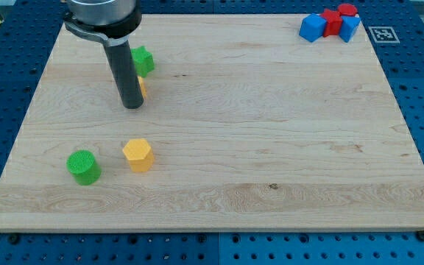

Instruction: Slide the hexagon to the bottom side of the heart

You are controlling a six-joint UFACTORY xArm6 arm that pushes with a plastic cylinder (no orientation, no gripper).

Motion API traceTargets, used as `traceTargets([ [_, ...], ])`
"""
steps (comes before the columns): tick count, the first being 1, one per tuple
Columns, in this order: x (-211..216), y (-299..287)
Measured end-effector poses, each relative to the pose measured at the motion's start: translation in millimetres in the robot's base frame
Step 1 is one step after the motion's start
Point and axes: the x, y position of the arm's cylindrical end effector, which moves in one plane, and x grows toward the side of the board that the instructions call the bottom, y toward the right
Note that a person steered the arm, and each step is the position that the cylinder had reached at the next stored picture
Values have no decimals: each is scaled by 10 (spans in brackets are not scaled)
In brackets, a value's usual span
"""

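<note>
A yellow hexagon block [138, 154] lies at the view's lower left on the wooden board [271, 147]. My tip [132, 105] is above it, at the view's upper left, apart from the hexagon. A yellow block [142, 87] shows just behind the rod, mostly hidden; its shape cannot be made out. A green block [143, 60] lies just above that, partly hidden by the rod.
A green cylinder [84, 166] lies left of the hexagon. At the view's top right corner stand two blue blocks [313, 27] [350, 28] and two red blocks [332, 20] [347, 9] in a tight cluster.
</note>
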Motion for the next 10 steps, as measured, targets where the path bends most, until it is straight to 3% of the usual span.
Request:
traceTargets([
  [3,-63,7],
  [4,139,377],
  [6,1120,1085],
  [7,1434,854],
  [10,1397,213],
])
